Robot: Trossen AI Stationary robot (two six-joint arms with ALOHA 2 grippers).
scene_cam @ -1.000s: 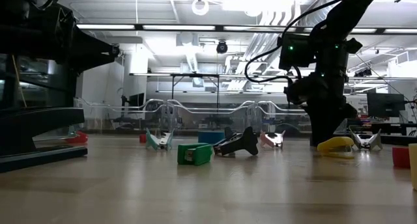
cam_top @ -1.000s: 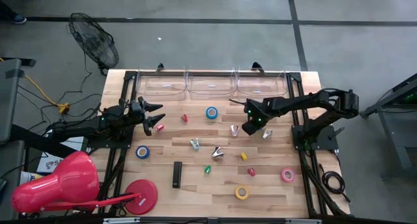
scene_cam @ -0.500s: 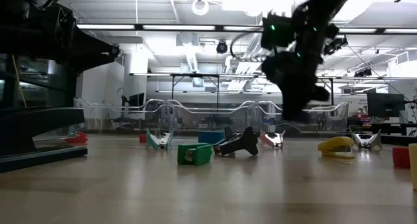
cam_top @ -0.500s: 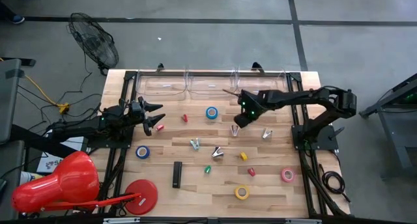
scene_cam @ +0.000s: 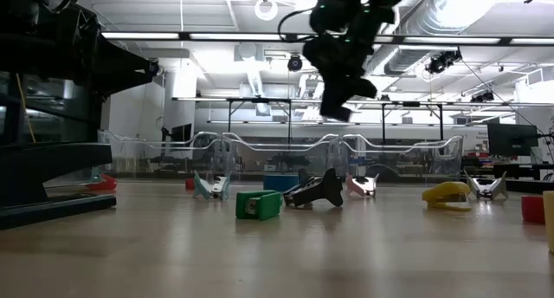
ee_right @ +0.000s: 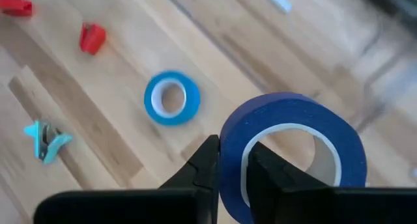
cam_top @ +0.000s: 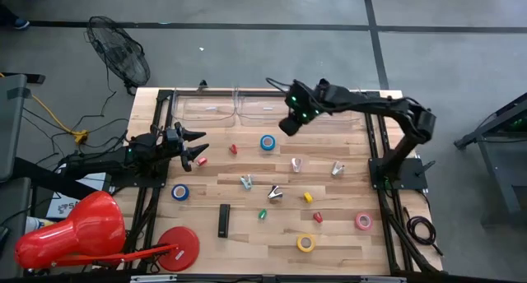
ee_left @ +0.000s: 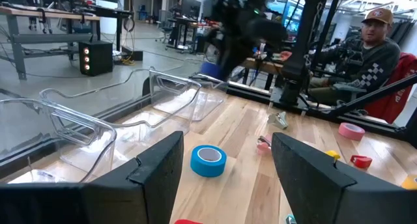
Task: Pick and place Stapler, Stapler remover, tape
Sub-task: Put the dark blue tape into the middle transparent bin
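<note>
My right gripper [cam_top: 289, 123] is high above the table's far part, near the clear bins, and is shut on a dark blue tape roll [ee_right: 287, 146]. It also shows high up in the low view [scene_cam: 338, 103]. A light blue tape roll [cam_top: 268, 142] lies flat on the table below it. Another blue roll [cam_top: 179, 192], a yellow roll [cam_top: 305, 243] and a pink roll [cam_top: 363, 221] lie flat farther out. A black stapler [cam_top: 223, 220] lies near the front. Staple removers [cam_top: 274, 192] lie mid-table. My left gripper [cam_top: 200, 148] is open and empty at the table's left. My right gripper pinches the dark blue roll's ring wall [ee_right: 232, 152], one finger inside the centre hole and one outside. The fingers come from above, slanting down. The roll is lifted clear of the table, its hole open toward the wrist camera.
Three clear bins [cam_top: 266, 107] stand along the far edge. Small red, green and yellow items [cam_top: 308, 197] are scattered on the table. A large red disc [cam_top: 178, 247] lies at the near left corner. A person [ee_left: 371, 45] sits beyond the table's right side.
My right gripper has risen from low over the table's right middle and gone toward the far edge and the left, and now stands high near the bins.
</note>
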